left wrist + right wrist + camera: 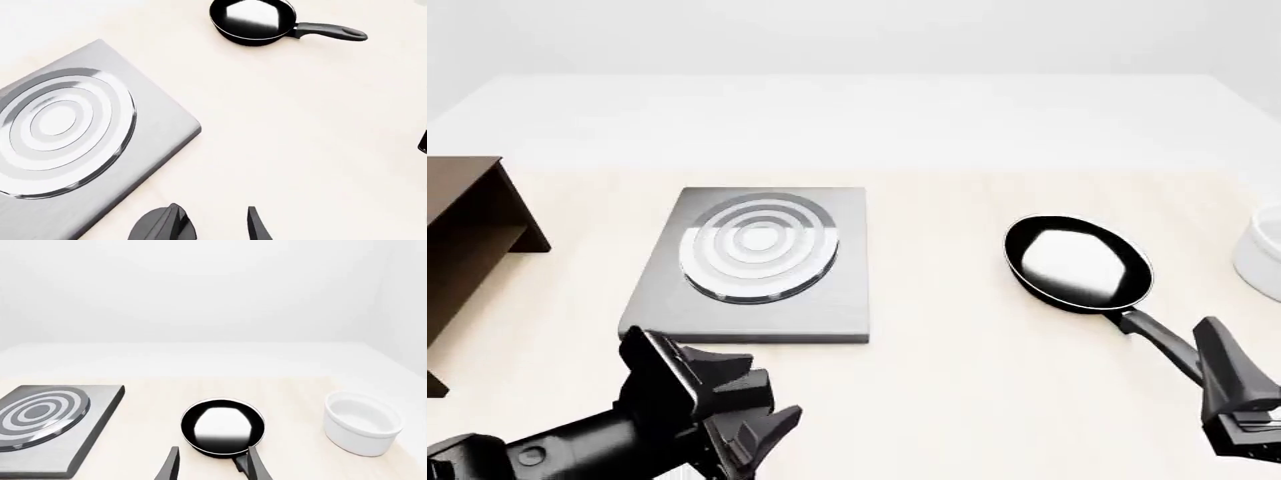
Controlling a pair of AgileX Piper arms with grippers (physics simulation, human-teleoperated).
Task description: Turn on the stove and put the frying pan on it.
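Observation:
The stove (761,300) is a grey square slab with burner rings, left of the table's middle; it also shows in the left wrist view (153,135). A black ridged shape, apparently its knob (163,225), sits close in front of the slab, right by my left gripper (213,227), which looks open. In the front view that gripper (761,425) hovers near the stove's front edge and hides the knob. The frying pan (1078,263) lies to the right, handle (1158,340) pointing toward my open right gripper (1228,390). The handle (239,460) runs along one finger (259,467) of the right gripper (213,467), ungripped.
A brown wooden shelf (467,240) stands at the far left edge. A white cup (1261,250) sits at the far right, beside the pan, and is also visible in the right wrist view (360,425).

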